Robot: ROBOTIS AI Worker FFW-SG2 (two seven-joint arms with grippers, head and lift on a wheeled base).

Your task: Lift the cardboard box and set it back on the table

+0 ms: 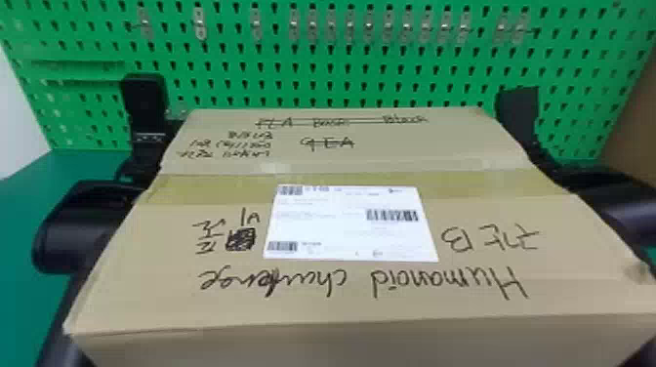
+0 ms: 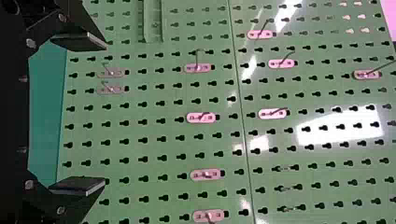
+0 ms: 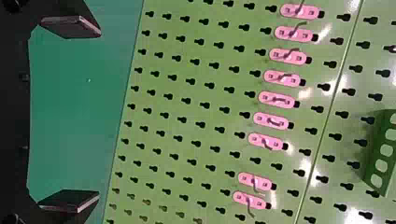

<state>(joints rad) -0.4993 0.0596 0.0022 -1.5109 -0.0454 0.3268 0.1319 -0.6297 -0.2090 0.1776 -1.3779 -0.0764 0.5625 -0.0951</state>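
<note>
The cardboard box [image 1: 351, 293] fills the middle of the head view, its taped top with a white label facing up and its near side wall below. Against its left side is my left gripper [image 1: 144, 107], and by its far right edge my right gripper [image 1: 520, 114]; the box hides parts of both arms. In the left wrist view my left gripper [image 2: 100, 113] is open, fingers wide apart with nothing between them. My right gripper [image 3: 95, 113] is likewise open in the right wrist view. Whether the box's underside touches the table is hidden.
A green pegboard [image 1: 312, 63] with metal hooks stands behind the box. The green table [image 1: 29, 214] shows left of the box. A brown surface [image 1: 634, 132] rises at the far right. A green holder with round holes [image 3: 383, 154] is fixed to the pegboard.
</note>
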